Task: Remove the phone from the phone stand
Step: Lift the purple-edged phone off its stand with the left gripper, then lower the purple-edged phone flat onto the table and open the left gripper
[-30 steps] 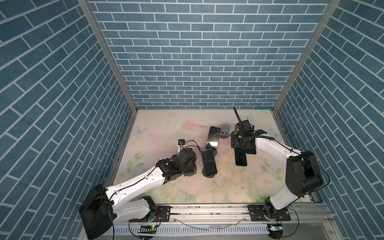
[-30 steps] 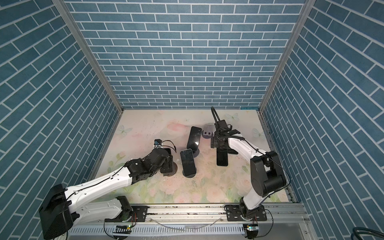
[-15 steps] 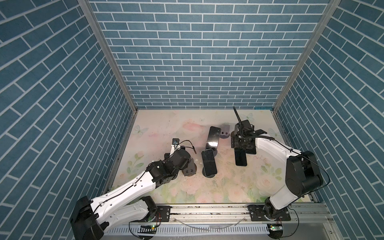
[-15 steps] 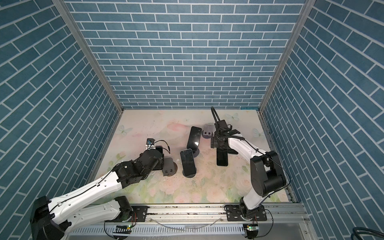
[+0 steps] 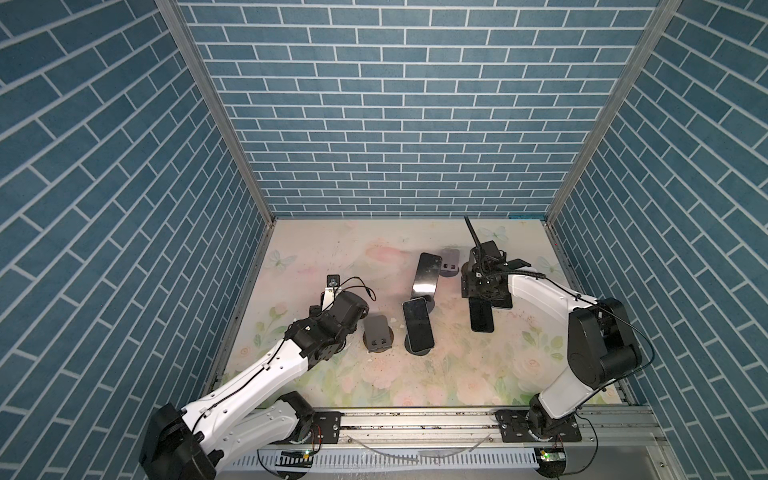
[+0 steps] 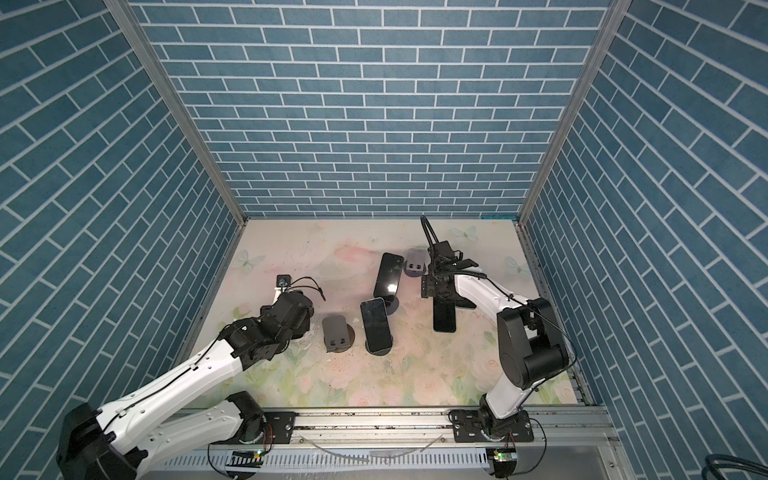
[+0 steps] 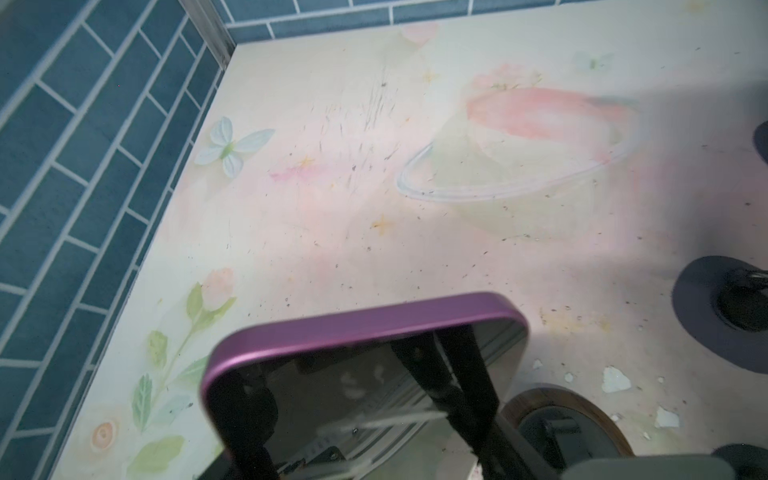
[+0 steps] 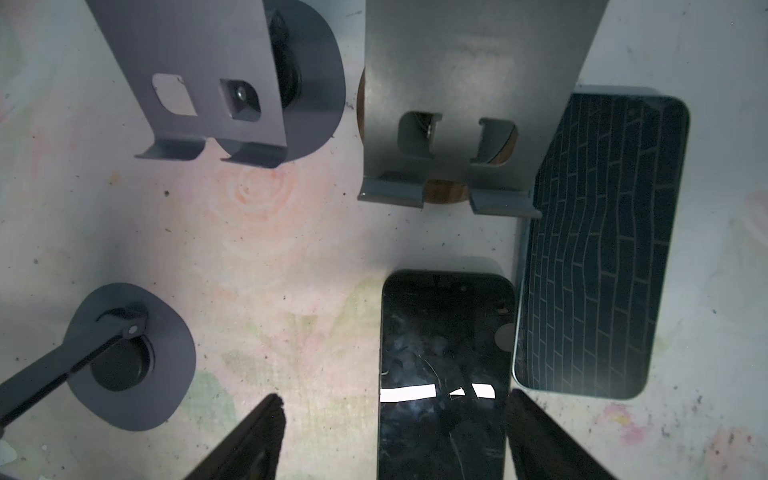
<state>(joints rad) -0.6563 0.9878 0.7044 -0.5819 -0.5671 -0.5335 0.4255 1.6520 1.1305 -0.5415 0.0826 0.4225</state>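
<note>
Left end effector (image 7: 349, 365), near left, is clenched on the purple phone (image 7: 374, 320), holding it off the near empty stand (image 5: 377, 335) just to its right. Right of that, a dark phone (image 5: 418, 330) leans on its round-based stand (image 5: 417, 352). Farther right, the right end effector (image 8: 395, 397) hangs with fingers (image 8: 257, 436) spread over a black phone (image 8: 444, 374) lying flat on the surface (image 5: 415, 382). A silver-edged phone (image 8: 598, 249) lies flat beside it. Farther back, another phone (image 5: 427, 274) leans on a middle stand (image 6: 394, 306), with a far empty stand (image 5: 450, 262) just right.
</note>
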